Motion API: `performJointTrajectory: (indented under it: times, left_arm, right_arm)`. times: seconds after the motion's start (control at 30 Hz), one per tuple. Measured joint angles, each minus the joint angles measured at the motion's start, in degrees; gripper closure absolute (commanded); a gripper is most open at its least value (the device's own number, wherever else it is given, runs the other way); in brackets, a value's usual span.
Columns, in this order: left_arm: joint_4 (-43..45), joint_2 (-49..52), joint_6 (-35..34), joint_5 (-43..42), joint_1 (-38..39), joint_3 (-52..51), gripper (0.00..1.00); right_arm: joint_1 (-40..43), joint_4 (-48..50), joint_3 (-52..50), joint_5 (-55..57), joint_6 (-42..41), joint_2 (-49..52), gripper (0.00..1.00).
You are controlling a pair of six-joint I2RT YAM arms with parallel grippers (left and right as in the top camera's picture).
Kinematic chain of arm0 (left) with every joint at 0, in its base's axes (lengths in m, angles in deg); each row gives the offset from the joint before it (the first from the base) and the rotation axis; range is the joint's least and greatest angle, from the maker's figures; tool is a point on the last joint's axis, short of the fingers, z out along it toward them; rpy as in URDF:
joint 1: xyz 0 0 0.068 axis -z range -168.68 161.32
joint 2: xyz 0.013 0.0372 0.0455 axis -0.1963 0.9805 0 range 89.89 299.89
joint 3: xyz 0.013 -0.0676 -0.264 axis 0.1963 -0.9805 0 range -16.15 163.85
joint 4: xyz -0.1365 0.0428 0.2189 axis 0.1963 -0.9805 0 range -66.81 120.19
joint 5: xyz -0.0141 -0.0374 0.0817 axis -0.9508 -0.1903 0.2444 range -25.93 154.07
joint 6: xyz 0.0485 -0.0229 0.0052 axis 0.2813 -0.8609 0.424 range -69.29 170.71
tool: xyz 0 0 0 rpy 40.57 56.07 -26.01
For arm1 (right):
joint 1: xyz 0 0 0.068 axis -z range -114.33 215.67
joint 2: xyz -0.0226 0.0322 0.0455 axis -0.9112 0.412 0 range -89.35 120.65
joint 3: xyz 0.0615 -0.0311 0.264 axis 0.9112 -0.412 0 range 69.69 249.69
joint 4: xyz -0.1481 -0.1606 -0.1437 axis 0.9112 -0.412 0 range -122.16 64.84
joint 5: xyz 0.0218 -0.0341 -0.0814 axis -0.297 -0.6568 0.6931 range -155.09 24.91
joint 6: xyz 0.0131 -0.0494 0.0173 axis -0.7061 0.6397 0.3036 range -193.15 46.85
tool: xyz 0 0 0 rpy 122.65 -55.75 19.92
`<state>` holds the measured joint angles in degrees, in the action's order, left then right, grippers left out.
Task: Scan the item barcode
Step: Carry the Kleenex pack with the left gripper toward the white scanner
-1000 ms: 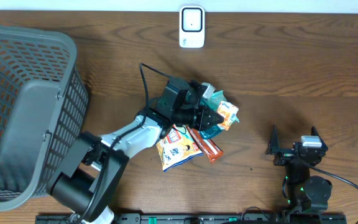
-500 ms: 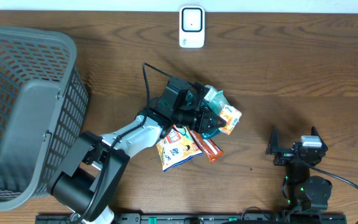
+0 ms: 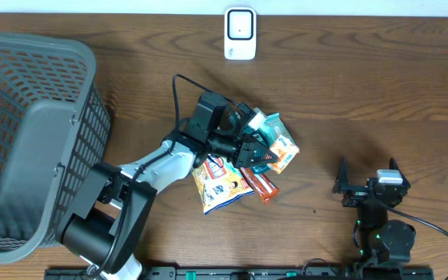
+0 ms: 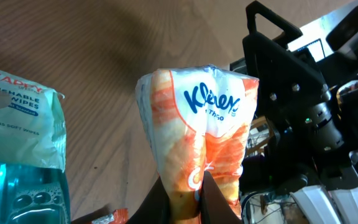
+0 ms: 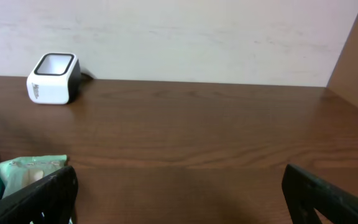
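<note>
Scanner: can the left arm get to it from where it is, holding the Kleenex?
Probably yes. The left end effector is shut on the Kleenex. Past the flat wipes beside it, only bare table lies before the scanner, and the basket sits well aside.

Checkout mock-up — scanner [image 3: 240, 33], basket [image 3: 88, 132]

A tissue pack [image 4: 197, 118], orange and white with blue Kleenex lettering, stands upright mid-frame. Its lower end is pinched between the dark fingers [image 4: 219, 200] of the left end effector [image 4: 186, 198]. To its left on the wooden table [image 4: 104, 50] lies a pale green wipes pack [image 4: 14, 124], with a teal package [image 4: 23, 196] just below it. A black robot arm [image 4: 303, 106] fills the right side.
</note>
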<state>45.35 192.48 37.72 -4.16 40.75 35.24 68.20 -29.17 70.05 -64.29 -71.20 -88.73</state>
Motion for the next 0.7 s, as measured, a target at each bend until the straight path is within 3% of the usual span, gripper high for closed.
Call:
performJointTrajectory:
  times: [0.5, 0.7]
  left_arm:
    - [0.0, 0.0, 0.8, 0.0, 0.1, 0.0, 0.93]
    - [-1.7, -0.3, -6.1, 17.2, 0.5, 0.0, 0.93]
  right_arm:
    - [0.0, 0.0, 0.0, 0.0, 0.0, 0.0, 0.01]
    - [0.0, 0.0, 0.0, 0.0, 0.0, 0.0, 0.01]
